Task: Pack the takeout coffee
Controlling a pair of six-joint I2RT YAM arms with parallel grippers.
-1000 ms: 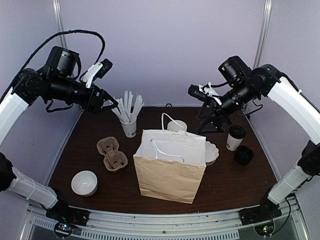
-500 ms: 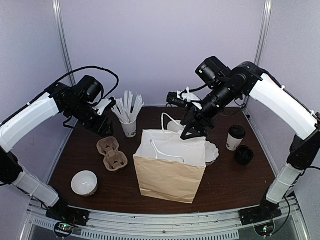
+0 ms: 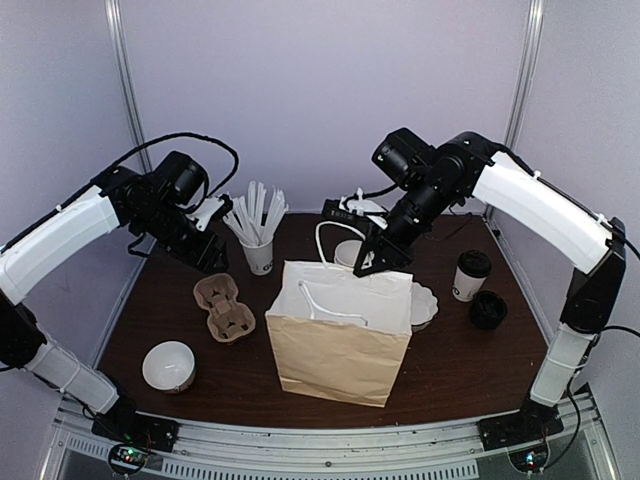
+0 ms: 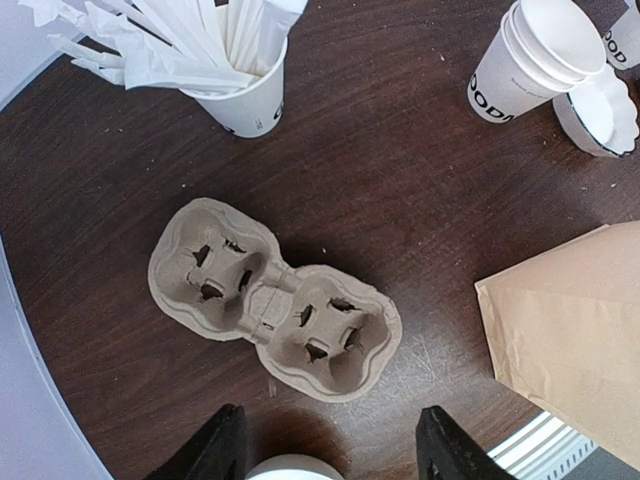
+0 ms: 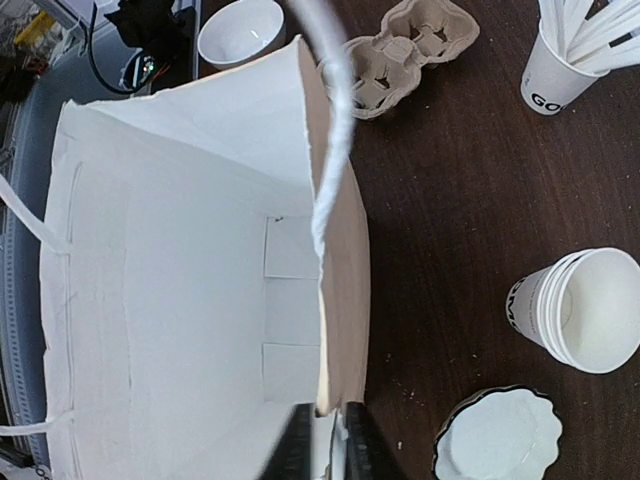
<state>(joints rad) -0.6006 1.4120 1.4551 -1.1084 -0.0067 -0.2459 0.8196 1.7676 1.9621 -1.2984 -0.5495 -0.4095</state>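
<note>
The takeout coffee (image 3: 470, 275), a white cup with a black domed lid, stands on the table's right side, apart from both grippers. A brown paper bag (image 3: 340, 335) with a white inside (image 5: 170, 280) stands open in the middle. My right gripper (image 3: 372, 262) sits at the bag's back rim, its jaws (image 5: 328, 437) shut on the paper edge beside the white cord handle (image 5: 335, 120). My left gripper (image 3: 215, 258) hangs open above the table at the left, its fingers (image 4: 225, 445) wide apart just short of the pulp cup carrier (image 4: 275, 300).
A cup of wrapped stirrers (image 3: 258, 240) stands at the back left. Lidless stacked cups (image 5: 585, 310) and a white scalloped bowl (image 5: 495, 440) are behind the bag's right side. Black lids (image 3: 488, 310) lie by the coffee. A white bowl (image 3: 168, 365) sits front left.
My right arm swung left and down to the bag's back rim and its jaws closed on the paper. My left arm came down over the cup carrier and has held there since.
</note>
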